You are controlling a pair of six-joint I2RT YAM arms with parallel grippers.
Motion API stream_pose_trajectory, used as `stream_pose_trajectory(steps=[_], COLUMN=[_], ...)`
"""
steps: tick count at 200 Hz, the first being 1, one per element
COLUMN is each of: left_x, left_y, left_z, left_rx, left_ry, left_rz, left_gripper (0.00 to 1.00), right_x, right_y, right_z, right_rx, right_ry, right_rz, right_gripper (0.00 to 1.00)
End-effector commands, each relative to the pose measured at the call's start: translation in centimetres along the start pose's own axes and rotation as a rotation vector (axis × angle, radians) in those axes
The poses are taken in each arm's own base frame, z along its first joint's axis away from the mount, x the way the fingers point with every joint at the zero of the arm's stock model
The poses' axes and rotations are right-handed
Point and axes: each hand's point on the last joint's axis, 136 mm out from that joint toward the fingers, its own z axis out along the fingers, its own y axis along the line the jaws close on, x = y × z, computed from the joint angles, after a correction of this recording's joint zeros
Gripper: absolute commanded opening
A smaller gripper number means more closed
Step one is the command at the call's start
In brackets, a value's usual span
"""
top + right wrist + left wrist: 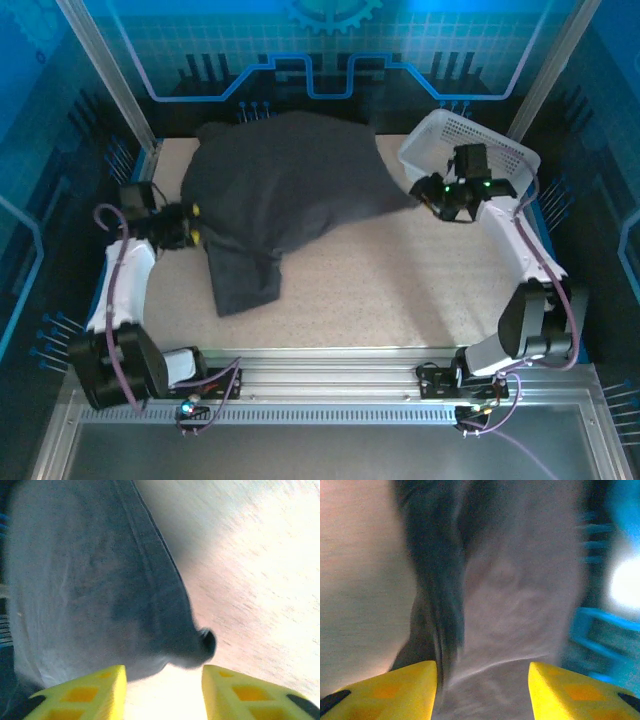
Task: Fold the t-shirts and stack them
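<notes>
1. Table (400, 270): in the top view the near half, from 5 to 7 o'clock, is bare speckled surface.
2. Left gripper (195, 224): at 9 o'clock, well above the table, pointing toward 3 o'clock. Its yellow fingers (395, 692) stand wide apart, and nothing is clamped between them.
3. T-shirt (290, 180): one dark charcoal garment, unfolded and rumpled. It spreads from the centre toward 11 o'clock, with a narrower flap reaching toward 7 o'clock. Its left edge meets the left gripper's fingertips. In the left wrist view the cloth runs straight ahead from the gap between the fingers, with a darker fold along its 9 o'clock side. Blur prevents telling whether the cloth touches either pad.
4. Right gripper (428, 195): at 2 o'clock, pointing toward 9 o'clock at the shirt's right corner. Its fingers (85, 697) are spread wide and hold nothing. In the right wrist view a pointed corner of the shirt lies just ahead of the gap, nearer the 3 o'clock finger and apart from both fingertips. The rest of the garment extends toward 10 o'clock.
5. Basket (485, 140): white and perforated, at 1 o'clock in the far right corner, just behind the right gripper. The shirt's right side lies just beside its left wall.
</notes>
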Motion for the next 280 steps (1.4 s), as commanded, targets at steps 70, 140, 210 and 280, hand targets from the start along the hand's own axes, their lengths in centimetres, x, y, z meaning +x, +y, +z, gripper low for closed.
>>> stream_pose_trajectory(steps=[70,140,210,280], left_x=[0.3,-0.4,-3.0,-2.9], left_y=[8.4,10.7,16.3,12.1], left_z=[2.9,7.4,5.5,5.8], left_rx=[-0.283,-0.433,-0.616,-0.396], left_ry=[-0.008,0.056,-0.026,0.069], left_rz=[0.236,0.138,0.058,0.128], left_gripper=[0.44,0.29,0.2,0.38], right_x=[7.6,7.5,6.0,6.1], right_y=[1.0,-1.7,-7.8,-6.2], right_z=[8.0,15.8,13.8,12.2], right_rx=[0.15,0.31,0.536,0.383], right_ry=[0.148,0.307,0.399,0.387], right_rz=[-0.294,-0.286,-0.181,-0.217], right_gripper=[0.35,0.25,0.21,0.26])
